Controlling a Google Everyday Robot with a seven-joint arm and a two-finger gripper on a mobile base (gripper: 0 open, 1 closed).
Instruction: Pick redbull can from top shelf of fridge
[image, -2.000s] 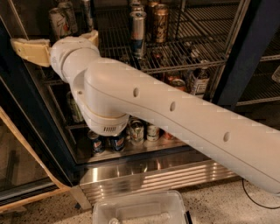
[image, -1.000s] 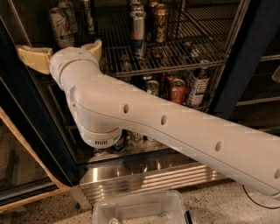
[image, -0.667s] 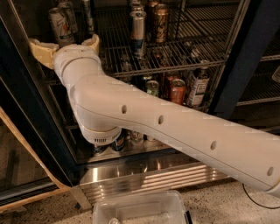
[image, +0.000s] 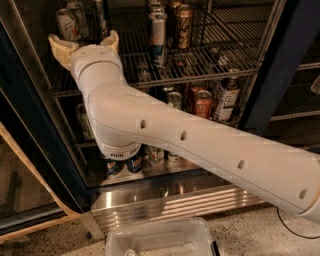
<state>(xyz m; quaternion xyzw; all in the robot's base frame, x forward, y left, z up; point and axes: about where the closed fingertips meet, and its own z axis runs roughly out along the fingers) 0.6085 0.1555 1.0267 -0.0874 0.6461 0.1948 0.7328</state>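
**Camera view: gripper open at the left of the top shelf, redbull can upright to its right**

At the far left of the fridge (image: 175, 200), a white can (image: 66, 23) stands at the back of the top shelf (image: 215, 64). Just below and in front of it is the gripper (image: 83, 38), raised to shelf level. Its two tan fingers (image: 59, 48) are spread wide with nothing between them. To the right, well apart from the gripper, the redbull can (image: 158, 37) stands upright on the top shelf, near the middle of the rack and touched by nothing. A gold-brown can (image: 183, 21) stands just beside it, to the right and a little further back. On the rack below, a red can (image: 202, 103) and a bottle (image: 226, 100) stand side by side. The white arm (image: 210, 145) runs from the gripper down to the lower right corner, crossing the lower racks. A clear plastic bin (image: 160, 239) sits on the floor before the ribbed steel base.
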